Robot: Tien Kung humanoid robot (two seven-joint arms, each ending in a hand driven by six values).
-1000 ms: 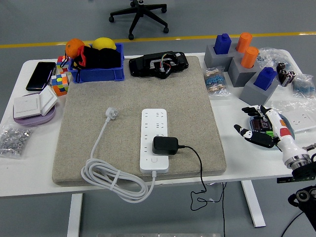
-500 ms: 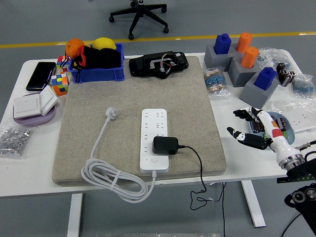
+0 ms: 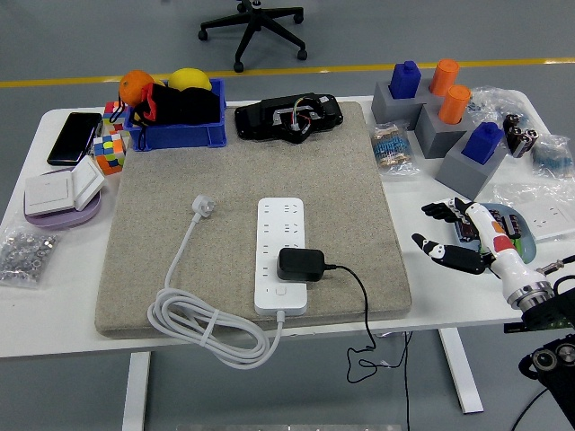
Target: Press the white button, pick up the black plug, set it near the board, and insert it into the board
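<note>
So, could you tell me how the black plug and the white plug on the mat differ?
The black plug is a boxy adapter sitting on the white power strip; the white plug is small, flat and lies loose on the mat left of the strip. The black one's thin black cable runs off the table edge; the white one's thick cable coils and joins the strip.

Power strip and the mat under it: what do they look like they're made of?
The power strip looks like hard white plastic, smooth with a faint sheen and crisp moulded socket slots. The mat looks like felt or similar pressed fabric: matte, speckled grey-beige, with soft rounded edges. Neither can be confirmed from the picture alone.
</note>
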